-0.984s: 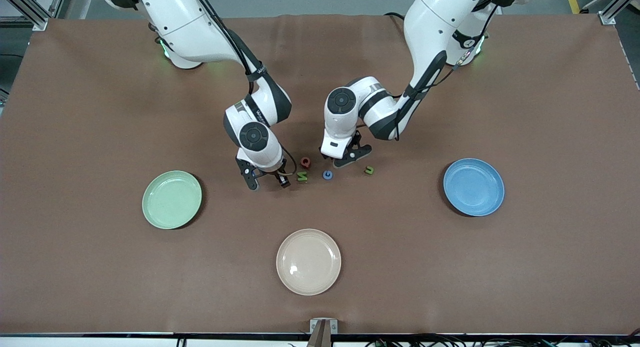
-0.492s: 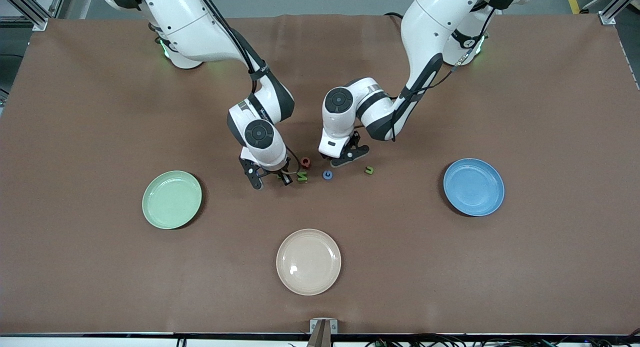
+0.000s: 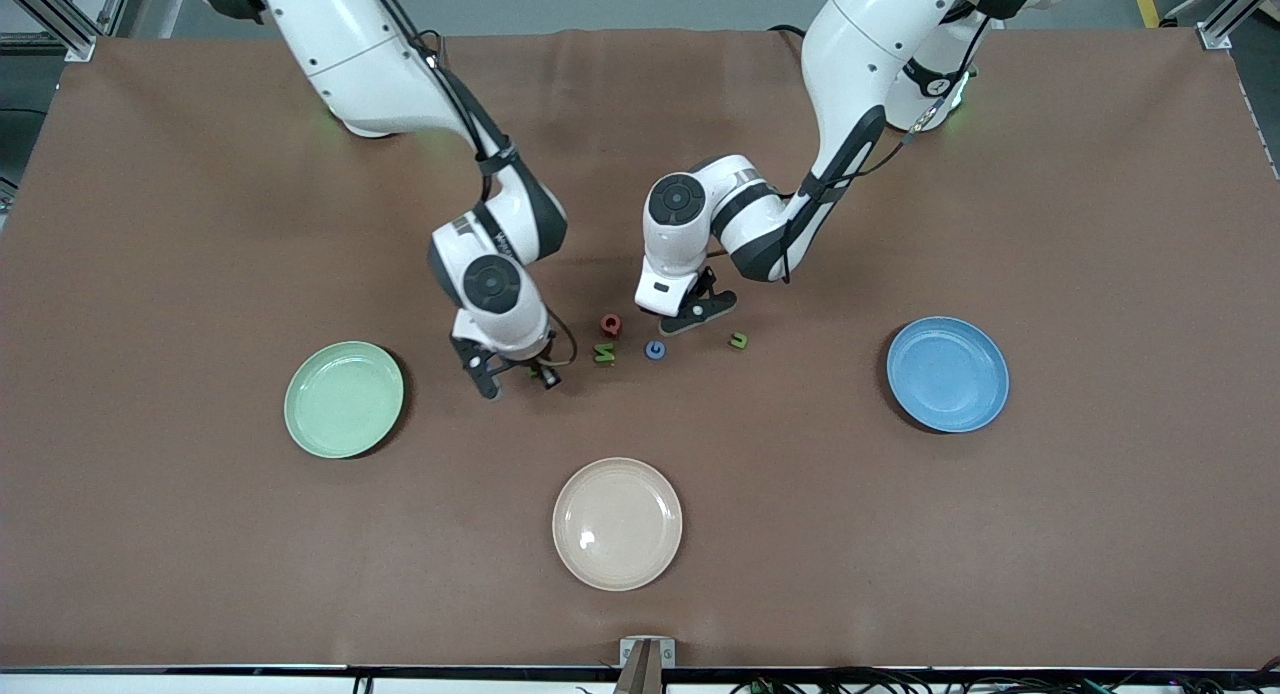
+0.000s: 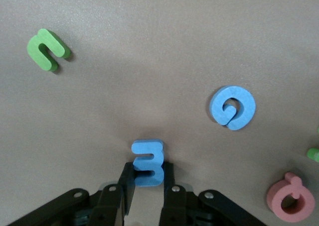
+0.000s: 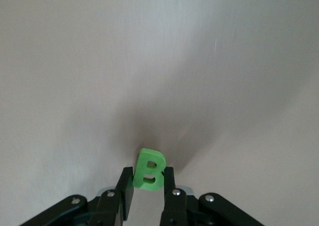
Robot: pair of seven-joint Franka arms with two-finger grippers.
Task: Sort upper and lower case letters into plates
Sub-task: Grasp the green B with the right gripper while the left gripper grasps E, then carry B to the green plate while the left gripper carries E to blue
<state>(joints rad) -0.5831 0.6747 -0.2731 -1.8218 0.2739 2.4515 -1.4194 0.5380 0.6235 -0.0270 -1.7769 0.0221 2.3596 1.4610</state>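
While both arms reach into the middle of the brown cloth-covered table (image 3: 900, 534), the front view shows wide bare cloth out to every edge. The right gripper (image 3: 517, 376) hangs over bare table between the pale mint green round plate (image 3: 344, 399) and the loose letters; its fingers clench a small green piece. The left gripper (image 3: 690, 317) sits low just beside the cluster, toward the sky blue round plate (image 3: 947, 374), and its grasp is hidden under the wrist. Between the two grippers lie a red foam ring letter (image 3: 610, 324), a green foam zigzag letter (image 3: 603, 353) and a blue foam round letter (image 3: 655, 350); a small green foam hook-shaped letter (image 3: 738, 341) lies toward the blue plate. A cream-beige round plate (image 3: 617, 523) sits nearest the camera. All three plates hold nothing.

From the left wrist view, the fingers (image 4: 170, 186) are clenched on a blue foam letter shaped like a 3 (image 4: 147, 162), standing upright between them. Ahead lie the blue round letter and the green hook letter, well apart, with open cloth around them; the ring letter, pink here, is off to one side of the fingers.

From the right wrist view, the fingers (image 5: 168, 187) grasp a green foam capital B (image 5: 149, 169), upright, with only bare table ahead.
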